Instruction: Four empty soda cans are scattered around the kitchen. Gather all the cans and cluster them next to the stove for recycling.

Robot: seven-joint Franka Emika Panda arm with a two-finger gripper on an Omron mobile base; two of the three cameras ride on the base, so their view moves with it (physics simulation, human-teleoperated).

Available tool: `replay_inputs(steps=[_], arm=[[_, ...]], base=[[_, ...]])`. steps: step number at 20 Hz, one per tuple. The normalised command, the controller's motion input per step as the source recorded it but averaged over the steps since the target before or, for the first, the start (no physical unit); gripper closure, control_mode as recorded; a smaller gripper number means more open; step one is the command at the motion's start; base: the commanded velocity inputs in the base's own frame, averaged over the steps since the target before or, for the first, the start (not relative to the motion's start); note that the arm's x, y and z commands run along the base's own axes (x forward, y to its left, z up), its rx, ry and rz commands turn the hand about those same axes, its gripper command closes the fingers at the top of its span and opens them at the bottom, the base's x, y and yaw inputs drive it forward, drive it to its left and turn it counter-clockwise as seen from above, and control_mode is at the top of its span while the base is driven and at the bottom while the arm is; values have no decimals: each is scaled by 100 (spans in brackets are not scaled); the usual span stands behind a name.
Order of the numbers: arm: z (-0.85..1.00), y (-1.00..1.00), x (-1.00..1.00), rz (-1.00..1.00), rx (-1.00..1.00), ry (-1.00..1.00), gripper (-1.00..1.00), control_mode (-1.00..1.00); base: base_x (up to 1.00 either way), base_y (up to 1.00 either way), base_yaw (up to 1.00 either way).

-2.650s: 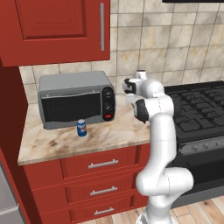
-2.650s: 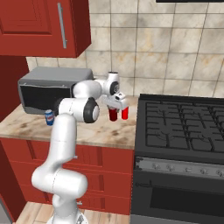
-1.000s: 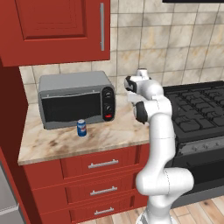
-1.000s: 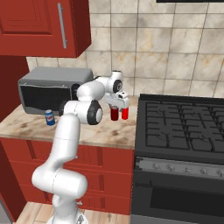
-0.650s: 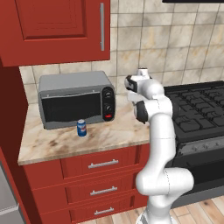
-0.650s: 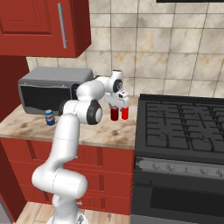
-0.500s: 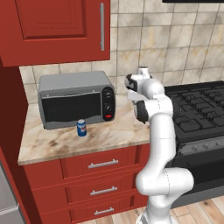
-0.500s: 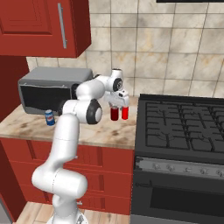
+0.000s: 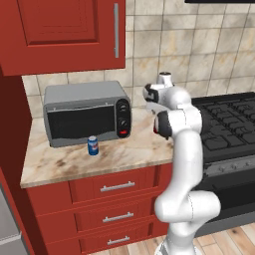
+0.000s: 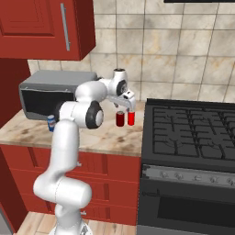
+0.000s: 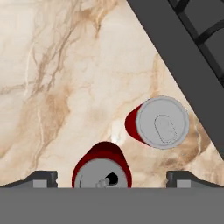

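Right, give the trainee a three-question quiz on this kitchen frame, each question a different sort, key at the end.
1. True or false: the two red cans stand upright on the counter beside the stove.
2. Which can sits in front of the toaster oven? A) red B) blue C) green
3. Fill in: the gripper's fingers are ____ above a red can.

Key: 1 true; 2 B, the blue can; 3 open.

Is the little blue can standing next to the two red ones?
No, the blue can stands alone before the toaster oven.
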Motion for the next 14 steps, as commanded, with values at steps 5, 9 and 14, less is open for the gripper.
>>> replay_inputs(steps=[5,9,14], arm=[[4,5,-36,1,-9,-32,-100,-100],[21,1,-39,0,-3,-13,-100,-100],[33,0,-44,0,0,-1,-100,-100]], base=[[0,0,0],[0,0,0],[0,0,0]])
